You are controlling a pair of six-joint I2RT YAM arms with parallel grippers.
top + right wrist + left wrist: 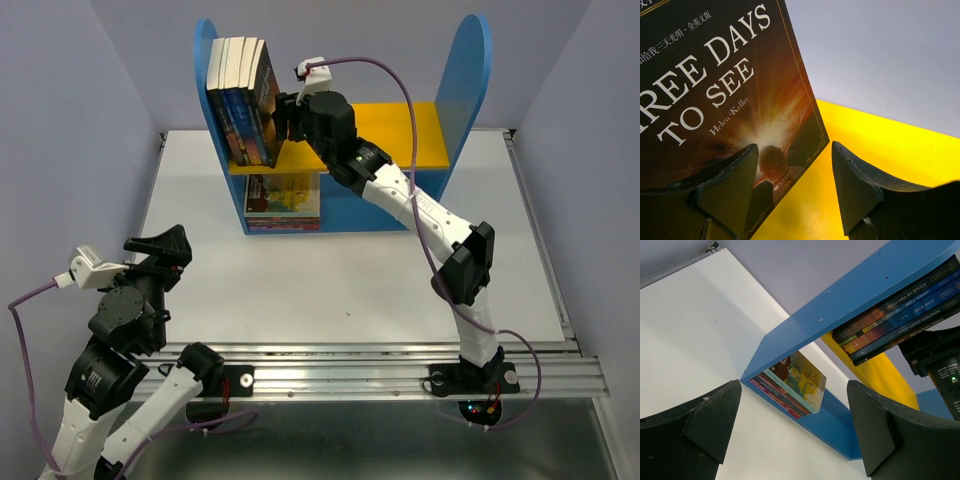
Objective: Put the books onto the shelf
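**Books upright at the shelf's left end**

The books point(243, 100) stand on the shelf's point(468, 90) yellow board against its left panel. The right gripper point(283, 115), arm outstretched, sits at the outermost dark cover with its jaws apart. The left gripper point(160, 250), spread wide, hovers over the white table's point(380, 280) left edge.

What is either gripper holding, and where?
Nothing: left gripper open and empty; right gripper open beside Three Days to See, not clamping it.

My left arm point(115, 335) and right arm point(420, 210) wear white shells over black joints. A purple cable point(411, 120) trails each, and the left gripper point(794, 387) has black wedge fingers point(700, 425).
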